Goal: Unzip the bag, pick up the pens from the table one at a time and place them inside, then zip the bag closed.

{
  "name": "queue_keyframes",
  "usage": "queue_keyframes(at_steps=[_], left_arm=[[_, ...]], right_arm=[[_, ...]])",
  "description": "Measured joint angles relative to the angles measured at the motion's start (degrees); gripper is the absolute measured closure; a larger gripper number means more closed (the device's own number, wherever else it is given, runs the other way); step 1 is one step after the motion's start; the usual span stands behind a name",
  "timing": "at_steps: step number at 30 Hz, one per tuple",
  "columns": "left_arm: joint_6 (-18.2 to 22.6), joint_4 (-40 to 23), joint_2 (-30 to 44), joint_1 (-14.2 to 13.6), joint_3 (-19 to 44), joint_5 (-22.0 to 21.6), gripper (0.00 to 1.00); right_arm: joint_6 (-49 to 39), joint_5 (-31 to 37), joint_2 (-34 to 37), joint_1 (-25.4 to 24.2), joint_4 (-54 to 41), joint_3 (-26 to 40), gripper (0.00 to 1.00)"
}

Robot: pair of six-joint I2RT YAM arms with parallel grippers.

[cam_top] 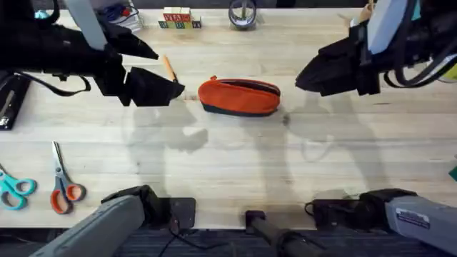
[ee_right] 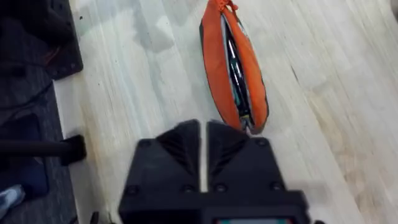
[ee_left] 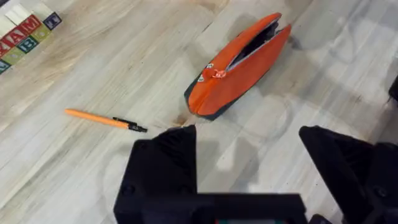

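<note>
The orange bag (cam_top: 239,96) stands mid-table on its base, its top zipper open. In the right wrist view the bag (ee_right: 214,56) shows a dark lining with slim dark shapes inside. One orange pen (cam_top: 170,68) with a dark tip lies on the table left of the bag, also seen as the pen (ee_left: 102,119) in the left wrist view. My left gripper (cam_top: 168,74) hovers open above the table by that pen, with nothing between its fingers (ee_left: 161,162). My right gripper (cam_top: 301,78) hangs shut and empty just right of the bag, and shows as the right gripper (ee_right: 203,134) in its own view.
Orange-handled scissors (cam_top: 64,189) and teal-handled scissors (cam_top: 14,187) lie at the front left. Letter blocks (cam_top: 181,19) and a round roll (cam_top: 243,13) stand along the far edge. A black object (cam_top: 8,100) rests at the left edge.
</note>
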Motion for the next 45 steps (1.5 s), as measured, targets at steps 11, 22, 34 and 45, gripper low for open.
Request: queue_keyframes(at_steps=[11, 22, 34, 45], left_arm=[[-0.02, 0.0, 0.0, 0.0, 0.0, 0.0, 0.007], [-0.02, 0.0, 0.0, 0.0, 0.0, 0.0, 0.007], [-0.02, 0.0, 0.0, 0.0, 0.0, 0.0, 0.007], [-0.02, 0.0, 0.0, 0.0, 0.0, 0.0, 0.008]], right_arm=[[-0.05, 0.0, 0.0, 0.0, 0.11, 0.0, 0.971], [-5.95, 0.03, 2.38, 0.0, 0.25, 0.0, 0.972], [-9.58, 0.2, 10.32, 0.0, 6.28, 0.0, 0.972], [-9.97, 0.2, 15.29, 0.0, 8.9, 0.0, 0.971]])
